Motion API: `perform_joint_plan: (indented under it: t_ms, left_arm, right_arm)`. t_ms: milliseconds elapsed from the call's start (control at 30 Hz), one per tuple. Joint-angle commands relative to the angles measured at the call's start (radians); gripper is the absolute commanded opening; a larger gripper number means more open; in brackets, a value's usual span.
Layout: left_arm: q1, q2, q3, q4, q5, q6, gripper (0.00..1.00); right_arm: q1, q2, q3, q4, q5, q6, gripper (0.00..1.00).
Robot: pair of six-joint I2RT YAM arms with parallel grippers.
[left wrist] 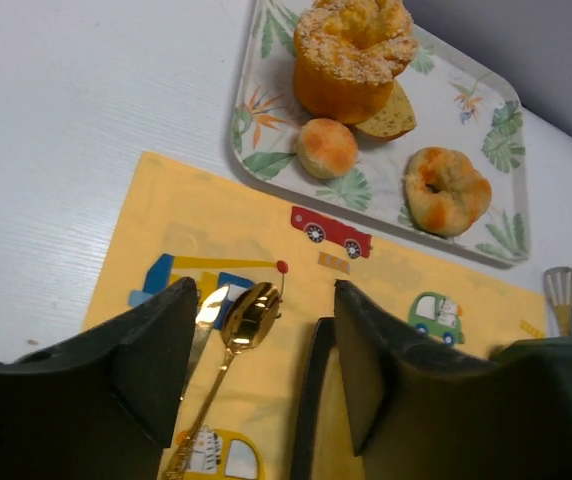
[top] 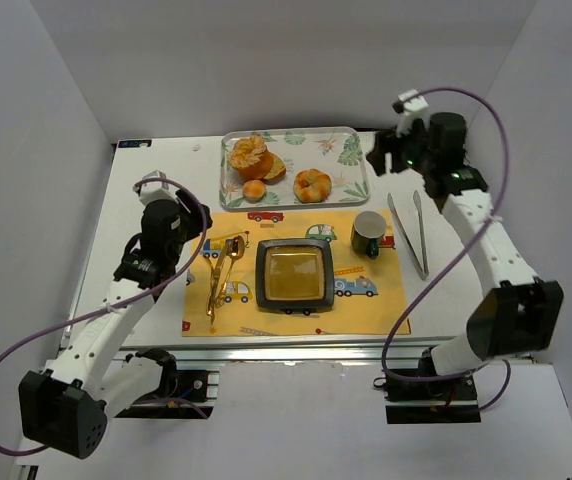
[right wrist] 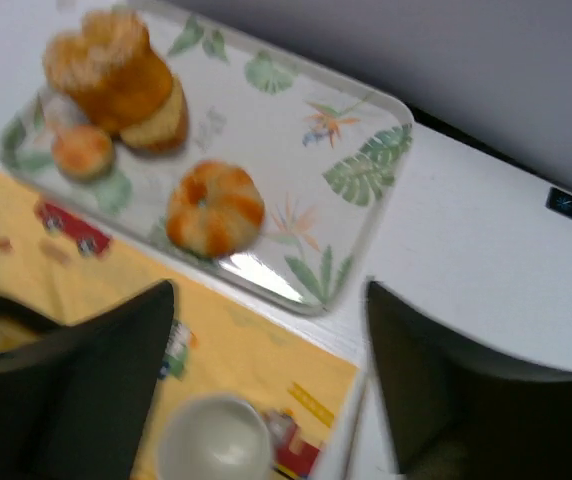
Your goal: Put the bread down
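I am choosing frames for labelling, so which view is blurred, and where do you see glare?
Right wrist view: soft all over, with the tray and the cup smeared, and a white glare on the tray's near rim. Left wrist view: sharp, with a bright glint on the gold cutlery. Top view: sharp and evenly lit.

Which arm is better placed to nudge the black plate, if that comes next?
Left, probably. The left gripper is open near the empty plate, its rim showing between the jaws. The right gripper, also open, is farther off by the tray, beyond the cup.
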Motion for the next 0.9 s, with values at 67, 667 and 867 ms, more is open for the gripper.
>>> perform_joint_plan:
  t_ms: [67, 667, 867]
  left_arm:
    - [0.015, 0.041, 0.013, 0.119, 0.098, 0.01, 0.0]
    - [0.048, 0.15, -0.007, 0.193, 0.26, 0.0, 0.96]
    - [0.051, 0.124, -0.021, 0.167, 0.25, 0.006, 0.96]
  right_arm:
    - [-0.276, -0.077, -0.212, -0.213, -0.475, -0.252, 0.01]
    - [-0.345, 0.021, -0.504, 0.011, 0.052, -0.157, 0.89]
    - [-0.322, 0.206, -0.427, 0.016, 0.087, -0.151, 0.81]
